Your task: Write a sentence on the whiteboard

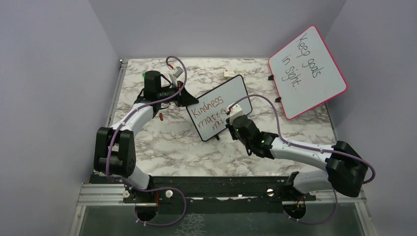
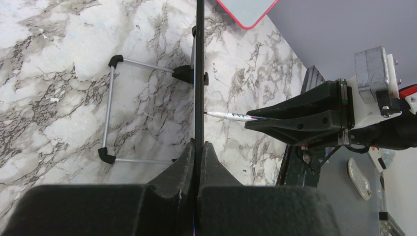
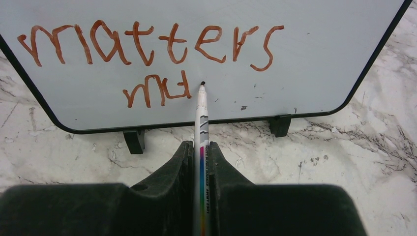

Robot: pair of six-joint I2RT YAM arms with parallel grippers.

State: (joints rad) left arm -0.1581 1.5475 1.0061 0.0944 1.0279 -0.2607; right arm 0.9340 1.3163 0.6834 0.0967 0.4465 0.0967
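Observation:
The small black-framed whiteboard (image 1: pixel 231 96) stands tilted mid-table. In the right wrist view its face (image 3: pixel 305 49) shows the red-brown sentence (image 3: pixel 147 42): "matters", with "mu" (image 3: pixel 156 91) below; the top view shows "Kindness" (image 1: pixel 209 107) above. My left gripper (image 2: pixel 198 146) is shut on the board's left edge (image 2: pixel 199 73), also seen from above (image 1: pixel 189 100). My right gripper (image 3: pixel 200 147) is shut on a white marker (image 3: pixel 200 123), tip on the board just right of "mu". It is at the board's lower edge from above (image 1: pixel 229 127). The marker (image 2: pixel 231 115) also shows in the left wrist view.
A larger pink-framed board (image 1: pixel 307 71) reading "Keep goals in sight" leans at the back right. A small white box (image 1: pixel 231 73) lies behind the whiteboard. A small red-brown piece (image 1: pixel 161 117) lies by the left arm. The board's wire stand (image 2: pixel 113 108) rests on the marble.

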